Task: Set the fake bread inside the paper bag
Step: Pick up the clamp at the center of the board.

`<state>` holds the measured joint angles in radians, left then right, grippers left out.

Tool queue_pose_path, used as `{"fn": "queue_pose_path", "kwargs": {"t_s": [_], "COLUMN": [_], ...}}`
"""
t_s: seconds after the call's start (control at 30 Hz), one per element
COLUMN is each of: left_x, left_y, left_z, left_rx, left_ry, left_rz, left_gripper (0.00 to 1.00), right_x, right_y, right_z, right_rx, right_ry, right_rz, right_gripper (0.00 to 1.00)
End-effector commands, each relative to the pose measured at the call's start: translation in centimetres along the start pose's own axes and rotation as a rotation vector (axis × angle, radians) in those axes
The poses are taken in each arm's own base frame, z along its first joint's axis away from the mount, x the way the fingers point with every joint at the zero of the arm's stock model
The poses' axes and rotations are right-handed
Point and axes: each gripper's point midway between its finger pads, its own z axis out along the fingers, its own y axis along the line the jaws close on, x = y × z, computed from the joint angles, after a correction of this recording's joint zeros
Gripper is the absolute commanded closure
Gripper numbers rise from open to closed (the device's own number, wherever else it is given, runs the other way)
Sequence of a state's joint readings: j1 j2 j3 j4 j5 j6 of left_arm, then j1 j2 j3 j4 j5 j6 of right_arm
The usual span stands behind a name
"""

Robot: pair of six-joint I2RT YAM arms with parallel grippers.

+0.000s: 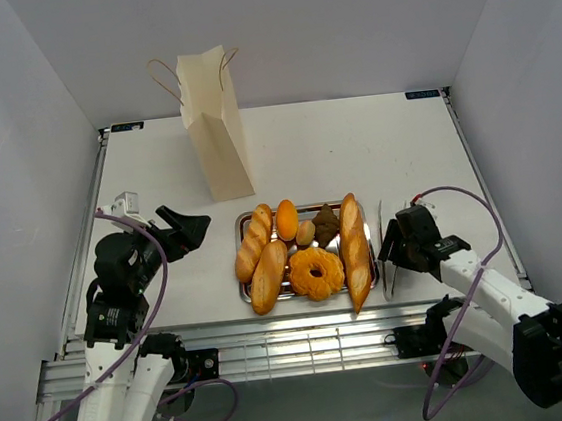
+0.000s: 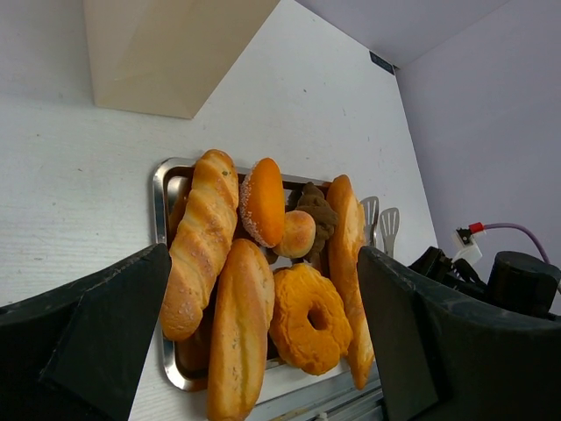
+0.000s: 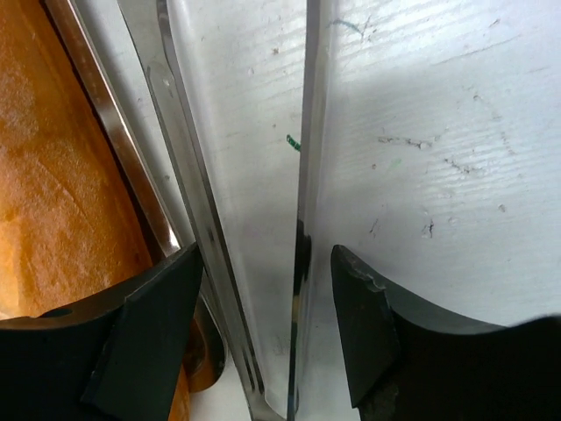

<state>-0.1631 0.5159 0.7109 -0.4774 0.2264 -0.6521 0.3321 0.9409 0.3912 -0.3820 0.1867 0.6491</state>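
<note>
The fake bread lies heaped on a steel tray (image 1: pixel 306 207): several golden baguettes (image 1: pixel 353 248), an oval roll (image 1: pixel 286 219), a ring doughnut (image 1: pixel 316 272) and a dark pastry (image 1: pixel 326 224). The paper bag (image 1: pixel 214 127) stands upright behind the tray's left end. My left gripper (image 1: pixel 187 225) is open and empty left of the tray; in the left wrist view (image 2: pixel 263 342) it frames the doughnut (image 2: pixel 308 320). My right gripper (image 1: pixel 390 244) is low over the table right of the tray, open, its fingers (image 3: pixel 149 338) astride the metal tongs (image 3: pixel 181 132).
The tongs (image 1: pixel 386 250) lie along the tray's right side, also seen in the left wrist view (image 2: pixel 379 219). The longest baguette (image 3: pixel 53 175) overhangs the tray rim (image 3: pixel 118 149) beside my right gripper. White walls close in the table on three sides.
</note>
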Motion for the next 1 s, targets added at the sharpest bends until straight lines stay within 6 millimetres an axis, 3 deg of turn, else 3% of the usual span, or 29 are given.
{"fn": "queue_pose_path", "kwargs": {"t_s": [0.0, 0.2, 0.37, 0.47, 0.57, 0.6, 0.77, 0.87, 0.97], "left_x": [0.1, 0.1, 0.2, 0.3, 0.4, 0.5, 0.9, 1.0, 0.9], "left_y": [-0.2, -0.4, -0.4, -0.5, -0.6, -0.6, -0.7, -0.9, -1.2], "left_z": [0.3, 0.4, 0.4, 0.2, 0.0, -0.1, -0.3, -0.3, -0.5], "left_rx": [0.02, 0.026, 0.033, 0.039, 0.046, 0.045, 0.057, 0.068, 0.083], "left_ry": [0.004, 0.007, 0.012, 0.015, 0.014, 0.015, 0.021, 0.03, 0.027], "left_rz": [0.001, 0.001, -0.001, 0.0, 0.001, 0.001, -0.008, -0.015, -0.012], "left_gripper": [0.02, 0.02, 0.02, 0.02, 0.02, 0.02, 0.02, 0.02, 0.03], "right_x": [-0.9, -3.4, -6.9, -7.8, -7.9, -7.3, -6.1, -4.9, -3.7], "right_y": [-1.0, -0.5, 0.4, 0.4, 0.8, 0.6, 0.6, 0.7, 0.4], "right_z": [0.8, 1.7, 3.1, 3.8, 3.7, 3.7, 3.6, 4.1, 4.8], "right_rx": [0.09, 0.147, 0.206, 0.235, 0.227, 0.233, 0.232, 0.264, 0.312], "right_ry": [-0.028, -0.066, -0.13, -0.159, -0.187, -0.193, -0.197, -0.148, -0.087], "right_rz": [-0.002, -0.035, -0.072, -0.086, -0.083, -0.097, -0.065, -0.077, -0.056], "right_gripper": [0.39, 0.57, 0.57, 0.56, 0.42, 0.32, 0.27, 0.06, 0.1]}}
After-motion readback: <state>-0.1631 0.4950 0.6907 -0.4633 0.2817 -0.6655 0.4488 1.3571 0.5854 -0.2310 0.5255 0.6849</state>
